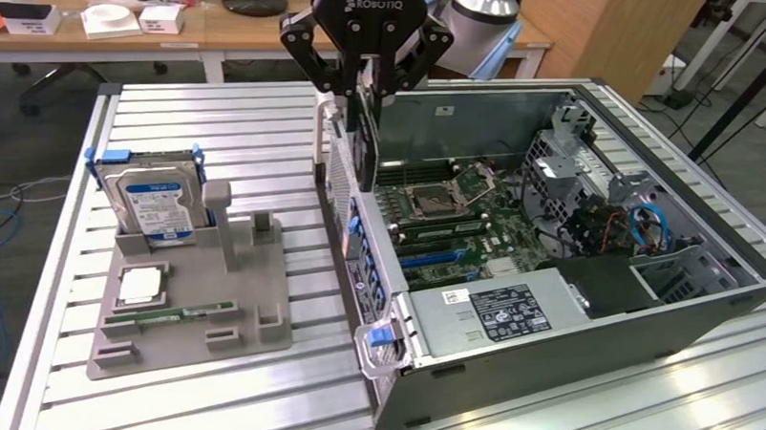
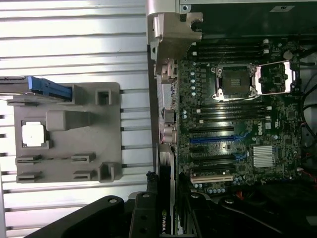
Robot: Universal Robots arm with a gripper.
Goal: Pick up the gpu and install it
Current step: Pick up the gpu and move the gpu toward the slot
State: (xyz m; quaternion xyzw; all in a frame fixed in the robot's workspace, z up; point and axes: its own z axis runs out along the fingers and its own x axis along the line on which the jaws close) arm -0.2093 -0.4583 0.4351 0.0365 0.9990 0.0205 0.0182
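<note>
Gripper (image 1: 362, 88) at top centre of the exterior view, fingers clamped on the gpu (image 1: 363, 133), card edge-on over the open computer case (image 1: 569, 365), hard drive (image 1: 154, 202) at left

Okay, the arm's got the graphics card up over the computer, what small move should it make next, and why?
Probably shift the graphics card sideways, further in over the motherboard, toward the blue slot. The fingers grip it upright right at the case's rear wall, not above the slots, so lowering it here would likely strike that wall.
</note>
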